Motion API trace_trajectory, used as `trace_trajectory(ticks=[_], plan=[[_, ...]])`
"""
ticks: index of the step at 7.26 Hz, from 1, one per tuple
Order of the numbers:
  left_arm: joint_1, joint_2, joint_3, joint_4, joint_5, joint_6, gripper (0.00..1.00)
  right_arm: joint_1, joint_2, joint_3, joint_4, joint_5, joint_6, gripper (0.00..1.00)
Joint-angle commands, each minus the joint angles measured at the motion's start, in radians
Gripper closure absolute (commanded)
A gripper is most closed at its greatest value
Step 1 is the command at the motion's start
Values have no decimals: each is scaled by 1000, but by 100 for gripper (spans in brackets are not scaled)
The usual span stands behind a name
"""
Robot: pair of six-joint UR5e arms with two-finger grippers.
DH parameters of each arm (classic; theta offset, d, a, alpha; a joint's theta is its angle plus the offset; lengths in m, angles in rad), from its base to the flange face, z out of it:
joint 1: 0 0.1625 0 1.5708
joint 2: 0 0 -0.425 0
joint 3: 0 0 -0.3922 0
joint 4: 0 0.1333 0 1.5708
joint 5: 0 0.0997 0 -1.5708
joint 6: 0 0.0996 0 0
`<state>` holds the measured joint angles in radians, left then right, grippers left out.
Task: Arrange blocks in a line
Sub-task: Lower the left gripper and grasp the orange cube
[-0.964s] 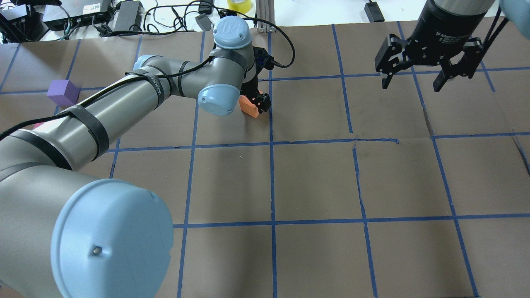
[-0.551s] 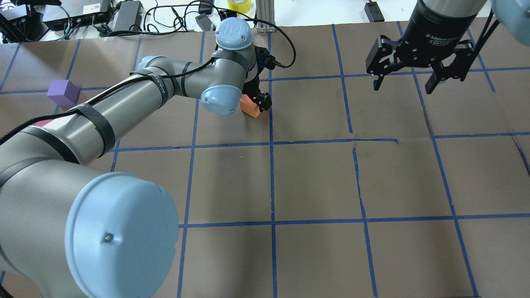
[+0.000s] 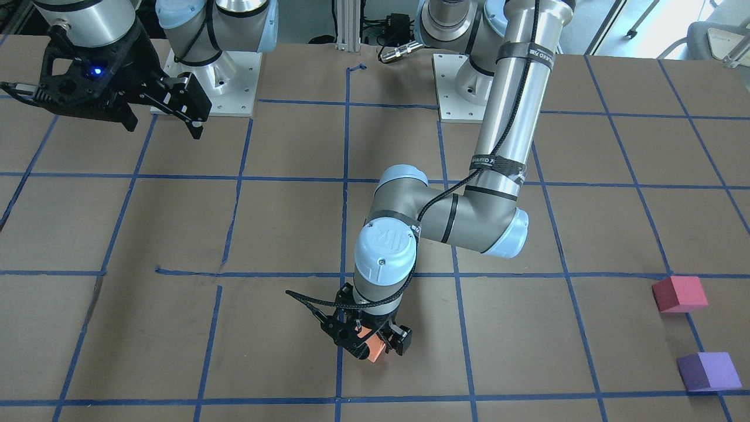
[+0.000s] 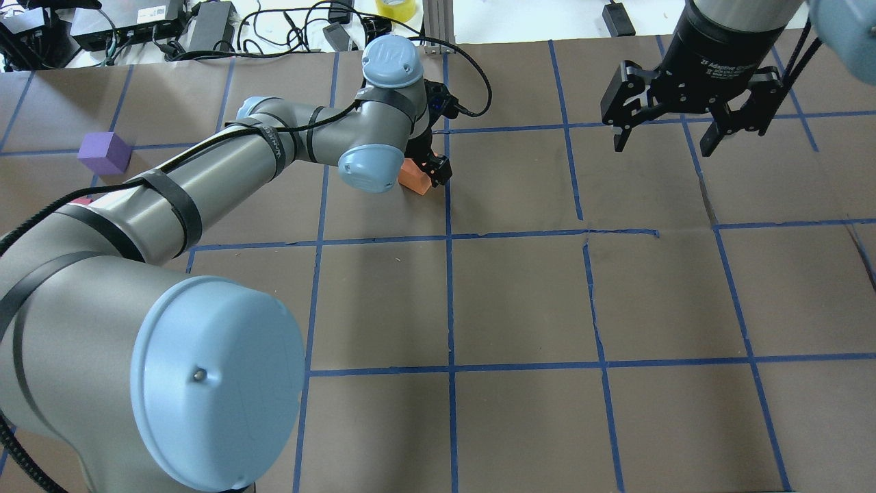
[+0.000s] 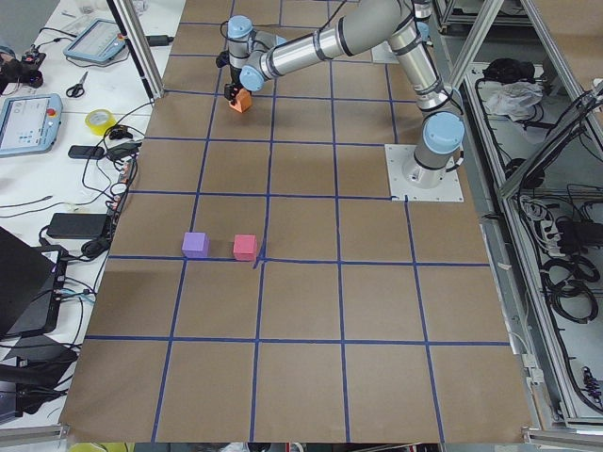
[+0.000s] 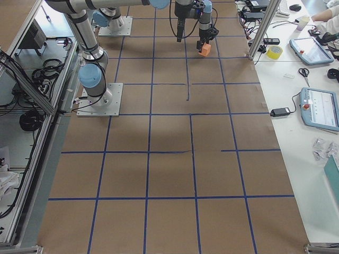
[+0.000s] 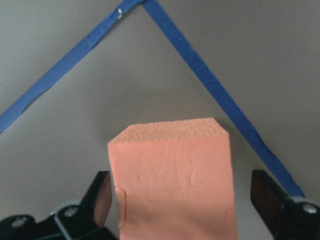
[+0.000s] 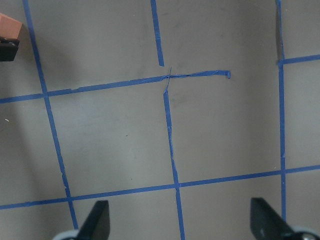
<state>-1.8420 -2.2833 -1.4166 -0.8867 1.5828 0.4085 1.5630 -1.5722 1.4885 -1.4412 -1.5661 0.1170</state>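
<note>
The orange block sits between the fingers of my left gripper near a tape crossing at the far middle of the table. In the left wrist view the block fills the space between the wide-spread fingers, with a gap on its right side, so the gripper is open. The block also shows in the front view. The pinkish-red block and the purple block stand side by side far off on my left. My right gripper is open and empty, high above the right side of the table.
Brown paper with a blue tape grid covers the table. Cables and power bricks and a yellow tape roll lie beyond the far edge. My left forearm spans over the pinkish-red block's side.
My right gripper has moved a little to the left and stayed open. My left arm's elbow has shifted right, and the orange block stays between the left fingers.
</note>
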Motion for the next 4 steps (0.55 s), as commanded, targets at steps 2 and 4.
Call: trace_trajectory(ticks=[2,4], plan=[[0,2,-7,2,0,4,65,0,-17,2,7,1,6,0],[15,43,-27,2,6,-6,66,0,-23,1,-7,7,3,0]])
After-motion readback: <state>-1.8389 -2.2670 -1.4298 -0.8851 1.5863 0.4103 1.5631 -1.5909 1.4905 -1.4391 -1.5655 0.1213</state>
